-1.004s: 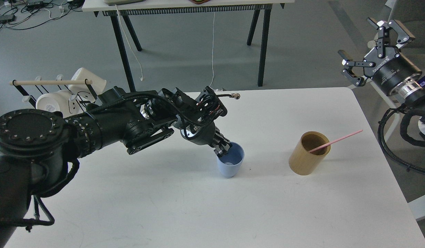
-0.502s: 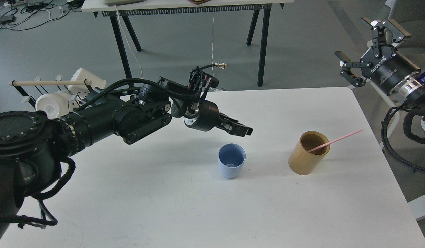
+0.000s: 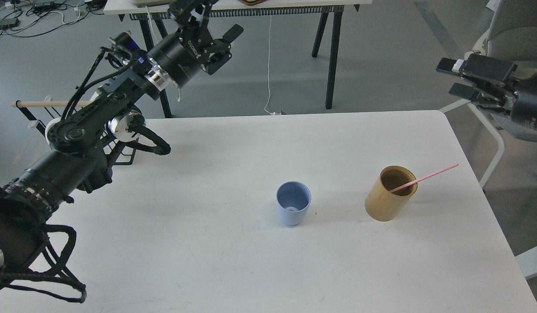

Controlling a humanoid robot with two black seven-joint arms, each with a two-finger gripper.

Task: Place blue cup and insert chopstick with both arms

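Head view, blue cup (image 3: 293, 203) upright, chopstick (image 3: 425, 177) in tan holder (image 3: 390, 193) nearby

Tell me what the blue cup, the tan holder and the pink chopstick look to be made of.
The blue cup looks like matte plastic: even pale colour, smooth wall, no glare. The tan holder seems wood or bamboo, going by its warm yellowish tone and dark inside, though no grain shows. The pink chopstick is too thin to judge; plastic or painted wood.

Grey floor (image 3: 381, 52), black-legged table (image 3: 329, 56) behind, perhaps cables (image 3: 16, 17).
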